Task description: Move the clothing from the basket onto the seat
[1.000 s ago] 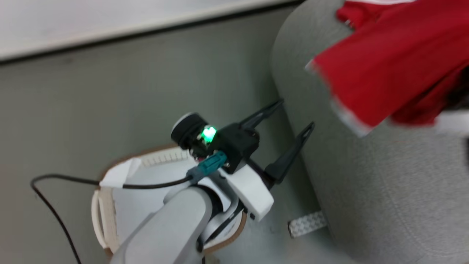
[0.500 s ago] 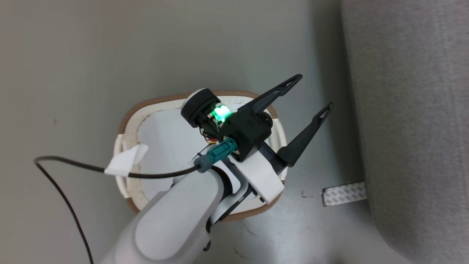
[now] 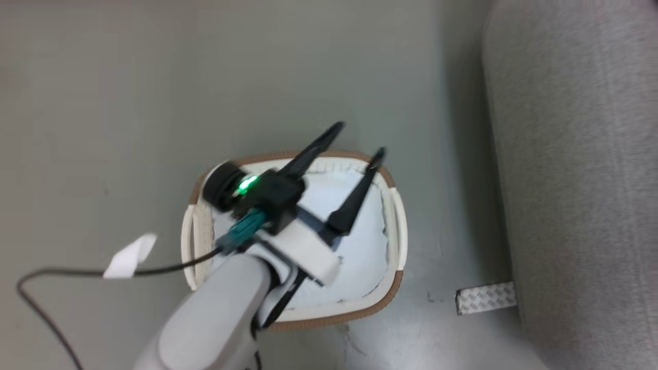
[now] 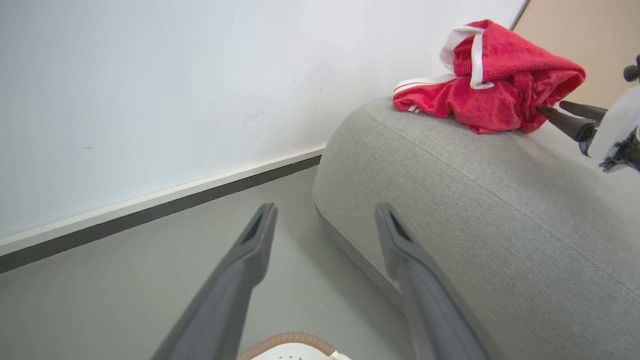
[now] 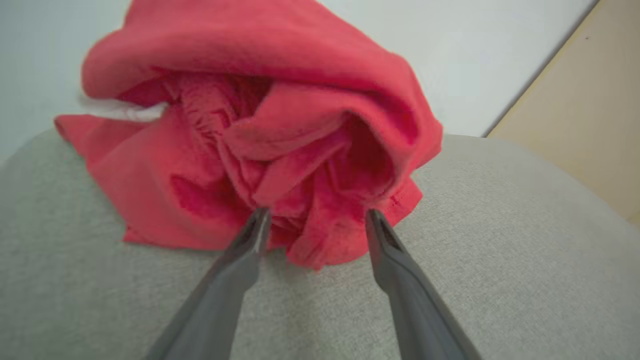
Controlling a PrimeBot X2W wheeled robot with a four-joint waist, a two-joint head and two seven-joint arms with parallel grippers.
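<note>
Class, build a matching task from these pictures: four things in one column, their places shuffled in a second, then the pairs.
1 red clothing
2 laundry basket
3 left pincer
4 right pincer

A open above the basket
B on the floor beside the sofa
C heaped on the sofa
D open at the clothing's near edge

Pairs: 1-C, 2-B, 3-A, 4-D

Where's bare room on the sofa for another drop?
The sofa is bare from its rounded end up to the clothing, and beside the right gripper. It is crowded where the pile lies, near the wall.
</note>
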